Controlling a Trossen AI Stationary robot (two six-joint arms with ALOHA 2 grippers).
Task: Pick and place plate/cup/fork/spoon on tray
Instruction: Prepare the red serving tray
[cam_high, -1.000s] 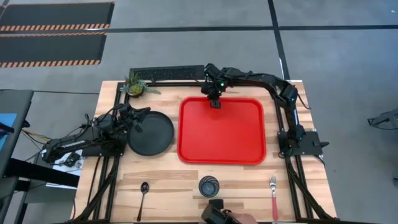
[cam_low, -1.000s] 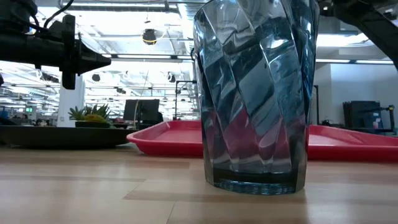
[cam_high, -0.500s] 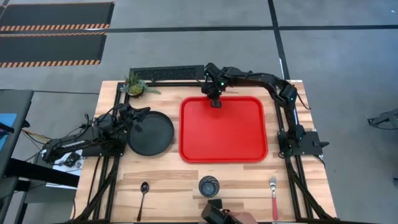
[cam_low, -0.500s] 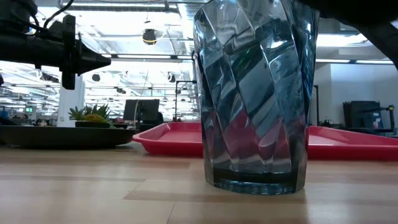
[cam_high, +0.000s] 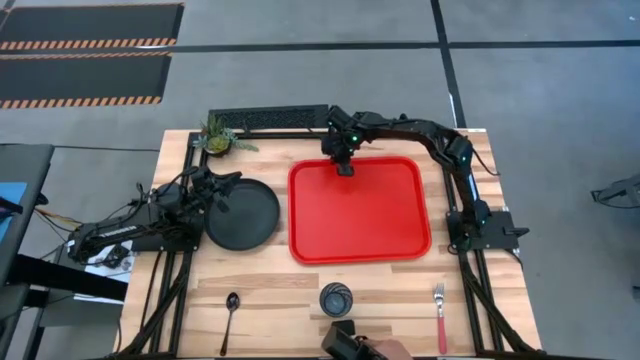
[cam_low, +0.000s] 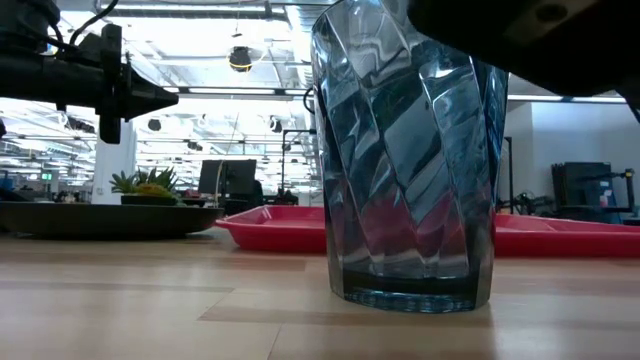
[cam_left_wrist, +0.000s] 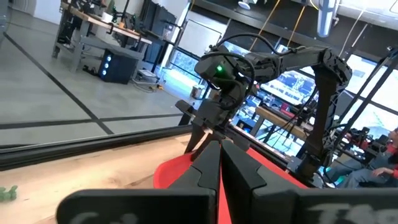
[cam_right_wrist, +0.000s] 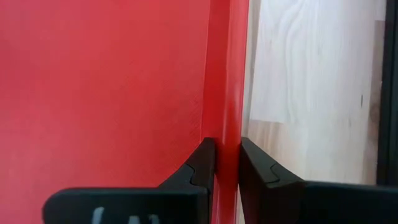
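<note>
Tray (cam_high: 360, 212) gripped at its far rim, mid-table.

Left gripper (cam_high: 226, 186), fingers pressed together, hovers at the plate's (cam_high: 243, 216) 10 o'clock edge. Right gripper (cam_high: 344, 166) pinches the tray rim at 12 o'clock. Spoon (cam_high: 231, 304), cup (cam_high: 335, 298), fork (cam_high: 439, 312) line the near edge.

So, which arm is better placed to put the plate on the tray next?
The left arm, probably. Its end effector hovers at the plate's left rim, fingers shut. The right end effector is clamped on the tray's far rim, so it is busy and farther from the plate.
</note>
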